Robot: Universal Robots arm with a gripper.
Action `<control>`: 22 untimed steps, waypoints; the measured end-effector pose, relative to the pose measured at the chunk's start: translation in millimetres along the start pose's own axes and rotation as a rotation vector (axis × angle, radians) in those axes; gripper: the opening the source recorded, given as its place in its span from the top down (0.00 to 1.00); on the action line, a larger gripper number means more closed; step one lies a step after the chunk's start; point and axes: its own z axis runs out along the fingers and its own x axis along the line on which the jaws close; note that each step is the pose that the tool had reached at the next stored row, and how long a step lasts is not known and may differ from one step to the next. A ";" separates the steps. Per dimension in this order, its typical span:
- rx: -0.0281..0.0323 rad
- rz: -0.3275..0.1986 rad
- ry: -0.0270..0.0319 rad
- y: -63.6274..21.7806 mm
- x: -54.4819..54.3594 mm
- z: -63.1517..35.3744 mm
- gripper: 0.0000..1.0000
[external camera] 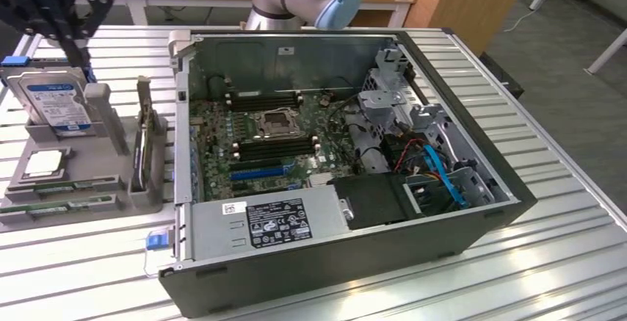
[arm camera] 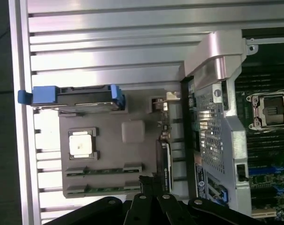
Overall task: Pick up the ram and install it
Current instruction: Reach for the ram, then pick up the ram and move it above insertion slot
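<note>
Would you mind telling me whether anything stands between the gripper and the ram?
Nothing visible does. The ram and its twin lie uncovered in the grey holder, and the gripper hangs above that holder, near the hard drive, with open air beneath.

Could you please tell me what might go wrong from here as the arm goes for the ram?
The ram lies close beside a second stick in the grey holder; the end effector might catch the wrong one or both.
The hard drive stands upright on that holder, so a descent could knock it.
The memory slots flank the CPU socket, which a misaligned stick could strike.
</note>
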 end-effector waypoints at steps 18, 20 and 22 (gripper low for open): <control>0.0000 -0.001 0.0001 -3.4 37.9 -0.8 0.90; 0.0000 -0.001 0.0000 -3.5 38.3 -0.8 0.90; 0.0000 -0.001 0.0001 -3.5 38.6 -0.8 0.90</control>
